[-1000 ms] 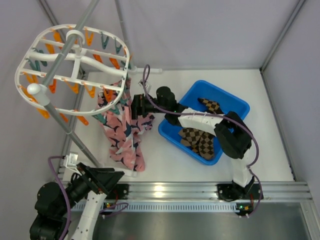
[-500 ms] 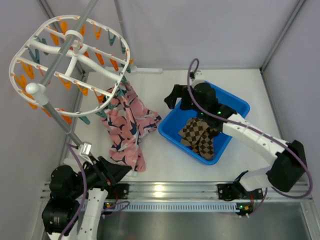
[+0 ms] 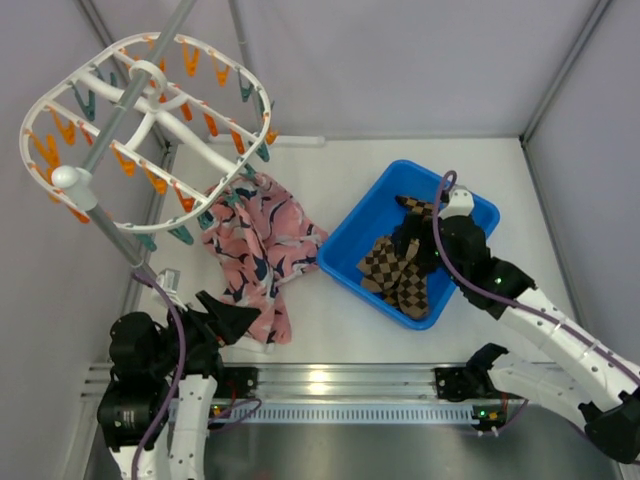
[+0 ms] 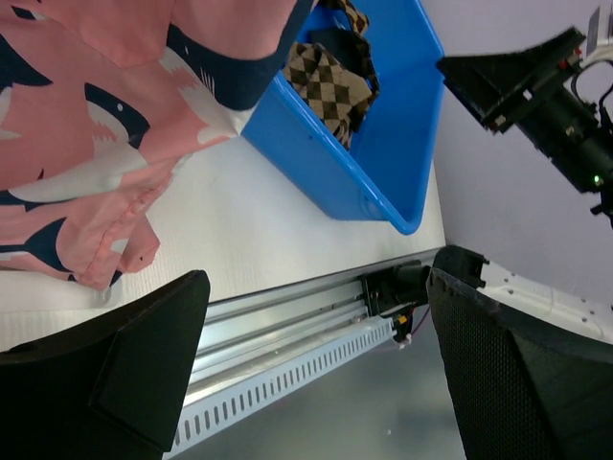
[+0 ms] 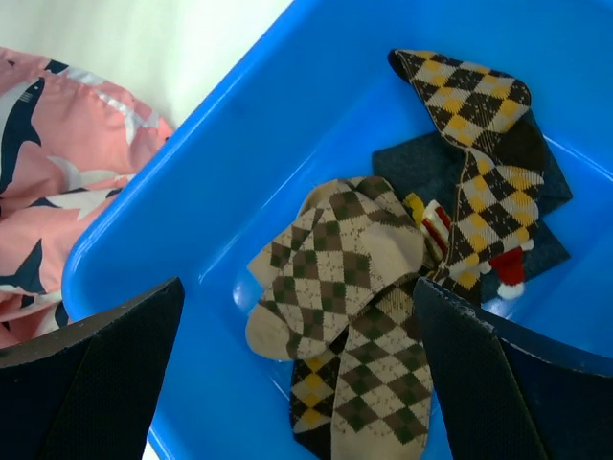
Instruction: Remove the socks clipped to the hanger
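The white oval hanger (image 3: 150,125) with orange and teal clips hangs on a grey pole at the upper left. A pink garment with navy-and-white marks (image 3: 255,245) hangs from clips on its near right rim, and its lower end lies bunched on the table. It also shows in the left wrist view (image 4: 86,125) and the right wrist view (image 5: 57,172). Checkered socks (image 5: 354,268) and a dark navy sock (image 5: 431,172) lie in the blue bin (image 3: 365,215). My right gripper (image 5: 302,383) is open and empty above the bin. My left gripper (image 4: 316,383) is open and empty, well above the table's near edge, near the pink garment.
The blue bin's wall (image 4: 364,182) stands right of the pink garment. The grey pole (image 3: 115,240) slants down to the near left. An aluminium rail (image 3: 340,385) runs along the table's near edge. Grey curtain walls close in the left, back and right.
My right gripper has pulled away from the pink garment and moved right, over the bin. The hanger has swung and tilted. My left arm has lowered its gripper a little.
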### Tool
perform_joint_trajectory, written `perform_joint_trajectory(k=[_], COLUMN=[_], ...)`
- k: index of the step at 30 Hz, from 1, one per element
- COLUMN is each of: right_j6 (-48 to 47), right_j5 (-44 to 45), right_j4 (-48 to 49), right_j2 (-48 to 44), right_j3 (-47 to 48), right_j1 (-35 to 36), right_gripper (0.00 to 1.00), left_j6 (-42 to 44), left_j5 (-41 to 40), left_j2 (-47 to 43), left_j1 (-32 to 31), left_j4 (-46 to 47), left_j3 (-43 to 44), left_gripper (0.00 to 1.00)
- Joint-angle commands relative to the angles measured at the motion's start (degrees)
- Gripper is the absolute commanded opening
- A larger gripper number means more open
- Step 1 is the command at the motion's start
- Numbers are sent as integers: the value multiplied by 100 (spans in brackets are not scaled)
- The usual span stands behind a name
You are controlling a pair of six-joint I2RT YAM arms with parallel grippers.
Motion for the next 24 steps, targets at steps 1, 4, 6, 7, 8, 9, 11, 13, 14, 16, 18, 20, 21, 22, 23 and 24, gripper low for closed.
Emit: perform_joint_trajectory(k=[1,4,6,7,8,9,11,13,14,16,18,20,21,22,23,24], right_j6=[-5,-13,-13,4,22,31,39,5,4,-13,-22,-48,-66,-66,-57,-66], right_j5=[-12,-180,-206,-215,-215,-215,-241,-277,-277,-268,-224,-215,-241,-250,-268,-311], right_j4=[-100,-91,-74,-100,-109,-126,-100,-100,-109,-135,-170,-205,-206,-214,-206,-171], right_j2=[-259,-172,-23,39,92,179,241,224,154,40,-136,-320,-382,-417,-539,-619], right_j3=[-125,-170,-196,-205,-214,-240,-310,-389,-416,-503,-574,-618,-635,-653,-671,-706], right_j1=[8,-1,-1,-1,8,-1,-1,-1,-1,-1,-1,-1,8,8,8,8], right_gripper=[100,99,100,99,99,100,100,100,100,99,99,99,99,99,99,100], left_j6=[-54,-2,260,349,428,568,762,1140,1202,1334,1431,1317,1282,1238,1107,1027], left_j5=[-139,-182,-270,-313,-296,-261,-261,-348,-366,-419,-717,-893,-903,-903,-816,-737], left_j2=[190,278,410,480,594,664,900,1112,1235,1499,1683,1763,1781,1738,1659,1554], left_j1=[234,314,236,166,78,-167,-545,-1282,-1546,-2197,-2418,-2402,-2384,-2366,-2323,-2296], left_j4=[519,546,537,537,537,537,537,468,467,467,476,624,730,844,1219,1414], left_j3=[-62,15,182,296,332,367,464,543,561,517,351,62,-62,-150,-238,-430], left_gripper=[98,98,99,99,98,99,99,99,99,98,99,99,99,98,99,98])
